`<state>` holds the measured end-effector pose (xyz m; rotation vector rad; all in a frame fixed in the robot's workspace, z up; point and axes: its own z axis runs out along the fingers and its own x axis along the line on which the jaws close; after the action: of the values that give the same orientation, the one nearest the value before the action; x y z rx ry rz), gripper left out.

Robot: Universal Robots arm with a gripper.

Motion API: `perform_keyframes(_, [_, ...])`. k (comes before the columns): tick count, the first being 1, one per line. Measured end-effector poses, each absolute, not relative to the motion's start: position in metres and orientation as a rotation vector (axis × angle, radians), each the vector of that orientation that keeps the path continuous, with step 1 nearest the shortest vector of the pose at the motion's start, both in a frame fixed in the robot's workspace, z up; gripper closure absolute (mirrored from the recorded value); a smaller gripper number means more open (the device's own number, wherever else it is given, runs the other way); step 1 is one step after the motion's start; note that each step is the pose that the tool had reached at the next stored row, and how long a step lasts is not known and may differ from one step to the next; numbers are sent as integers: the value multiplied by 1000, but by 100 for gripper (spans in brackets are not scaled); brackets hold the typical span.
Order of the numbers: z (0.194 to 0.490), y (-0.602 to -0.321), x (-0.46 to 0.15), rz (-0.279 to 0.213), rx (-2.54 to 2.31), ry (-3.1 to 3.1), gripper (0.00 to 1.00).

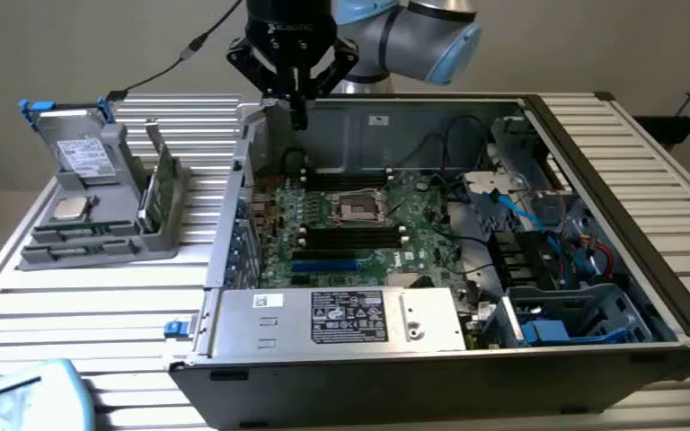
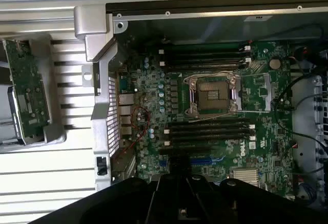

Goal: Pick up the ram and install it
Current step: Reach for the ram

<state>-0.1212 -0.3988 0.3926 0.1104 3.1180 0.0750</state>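
Note:
My gripper [image 1: 301,118] hangs shut over the back left corner of the open computer case [image 1: 632,296], above the motherboard [image 1: 358,224]. Nothing shows between its fingers. In the wrist view the gripper [image 2: 180,158] points down at the board near the CPU socket [image 2: 212,95]. Long black memory slots [image 2: 207,60] lie on one side of the socket, and more slots [image 2: 210,130] on the other; all look bare. I cannot pick out the ram with certainty: thin dark-green strips [image 1: 78,232] lie low at the front of the grey holder [image 1: 46,256], too small to tell.
The holder stands on the slatted table at the exterior view's left, outside the case. It carries a drive [image 1: 82,153], a chip [image 1: 72,208] and an upright green card [image 1: 154,193], [image 2: 28,96]. The power supply [image 1: 345,319], cables [image 1: 537,215] and the case walls hem in the board.

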Motion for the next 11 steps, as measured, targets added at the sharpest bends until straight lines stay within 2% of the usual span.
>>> perform_keyframes(11, [393,-399,-121,75,110,3118,90])
